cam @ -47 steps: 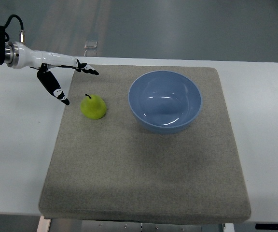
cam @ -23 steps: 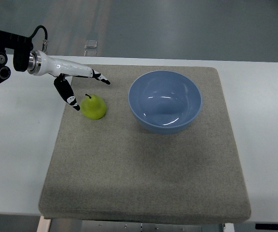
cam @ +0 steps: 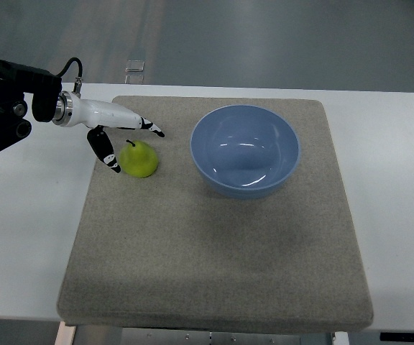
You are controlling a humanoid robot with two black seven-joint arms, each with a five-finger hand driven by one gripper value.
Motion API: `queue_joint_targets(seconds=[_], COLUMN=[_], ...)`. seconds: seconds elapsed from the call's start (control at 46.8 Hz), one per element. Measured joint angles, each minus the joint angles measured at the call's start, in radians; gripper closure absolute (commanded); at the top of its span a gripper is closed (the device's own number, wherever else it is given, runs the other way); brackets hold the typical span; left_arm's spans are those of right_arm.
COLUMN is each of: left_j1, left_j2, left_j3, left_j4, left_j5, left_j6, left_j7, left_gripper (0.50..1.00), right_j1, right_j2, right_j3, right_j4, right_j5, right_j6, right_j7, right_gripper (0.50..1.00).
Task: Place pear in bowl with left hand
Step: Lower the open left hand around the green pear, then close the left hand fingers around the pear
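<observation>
A green pear (cam: 139, 159) with a dark stem stands upright on the grey mat (cam: 214, 237), left of a light blue bowl (cam: 245, 150) that holds nothing. My left hand (cam: 131, 147) reaches in from the upper left with its fingers spread. The long fingers (cam: 149, 127) stretch above the pear's far side and the thumb (cam: 106, 153) hangs by its left side, very close to it. Whether either touches the pear I cannot tell. The right arm does not show.
The mat lies on a white table (cam: 27, 215). A small clear object (cam: 136, 67) sits on the floor beyond the table's far edge.
My left hand has moved right and toward the pear, so its spread fingers now straddle it. The pear and bowl have not moved.
</observation>
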Motion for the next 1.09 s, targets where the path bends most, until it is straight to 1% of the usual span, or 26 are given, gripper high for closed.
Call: queue_joint_targets(seconds=[0.513, 0.876, 0.962, 1.005, 1.047, 1.09], left_j1=[0.000, 0.001, 0.002, 0.005, 0.011, 0.015], left_j2=[-0.028, -0.039, -0.042, -0.042, -0.042, -0.042], left_j3=[0.015, 0.015, 0.015, 0.015, 0.015, 0.015], left_j4=[-0.002, -0.002, -0.002, -0.002, -0.002, -0.001], left_j5=[0.087, 0.090, 0.087, 0.086, 0.086, 0.087], left_j6=[0.004, 0.008, 0.007, 0.006, 0.006, 0.005], left_j7=[0.000, 0.000, 0.000, 0.000, 0.000, 0.000], left_gripper=[0.525, 0.529, 0.546, 0.564, 0.568, 0.589], right_j1=[0.000, 0.000, 0.000, 0.000, 0.000, 0.000], right_j2=[0.000, 0.000, 0.000, 0.000, 0.000, 0.000], right_j3=[0.000, 0.000, 0.000, 0.000, 0.000, 0.000], right_j4=[0.000, 0.000, 0.000, 0.000, 0.000, 0.000], right_j5=[0.000, 0.000, 0.000, 0.000, 0.000, 0.000], right_j6=[0.000, 0.000, 0.000, 0.000, 0.000, 0.000], right_j7=[0.000, 0.000, 0.000, 0.000, 0.000, 0.000], right_gripper=[0.574, 0.574, 0.574, 0.574, 0.574, 0.574])
